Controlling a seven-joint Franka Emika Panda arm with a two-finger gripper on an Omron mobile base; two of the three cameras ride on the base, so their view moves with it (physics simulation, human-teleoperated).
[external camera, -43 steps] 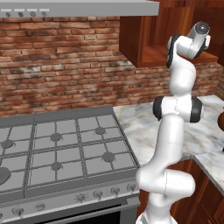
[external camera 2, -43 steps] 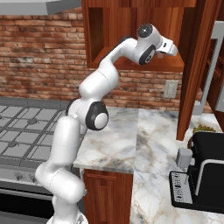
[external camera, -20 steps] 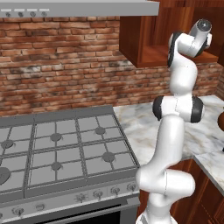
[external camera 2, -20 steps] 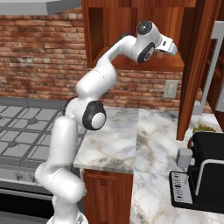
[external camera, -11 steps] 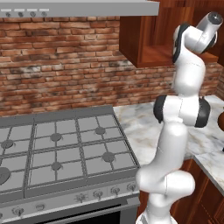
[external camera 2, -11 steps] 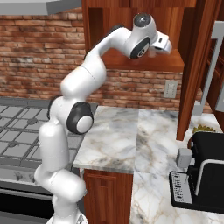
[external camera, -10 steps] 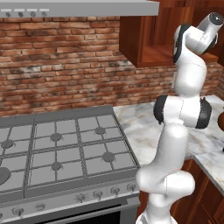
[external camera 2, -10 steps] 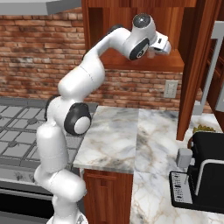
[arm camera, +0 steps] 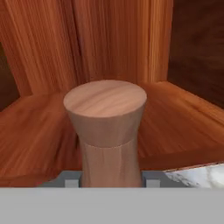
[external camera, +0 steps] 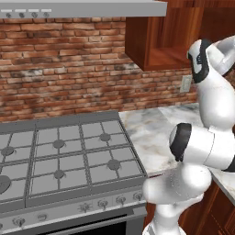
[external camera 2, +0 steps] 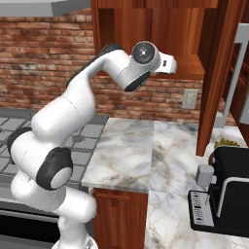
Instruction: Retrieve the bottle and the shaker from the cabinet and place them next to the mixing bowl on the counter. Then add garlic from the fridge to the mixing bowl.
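Note:
The shaker, a slim brown wooden one with a paler flat top, stands upright between my gripper fingers. The fingers press on its lower body from both sides, so the gripper is shut on it. Behind it are the reddish-brown back wall and shelf of the cabinet. From the right base camera my hand sits at the front edge of the cabinet shelf, above the white marble counter. The bottle, the garlic and the mixing bowl are out of view.
A grey gas stove lies left of the counter under a hood. A dark coffee machine stands at the counter's right end. An open wooden cabinet door hangs to the right of my hand.
My hand has drawn back from inside the cabinet toward its front edge with the shaker in it. The elbow has swung out to the left.

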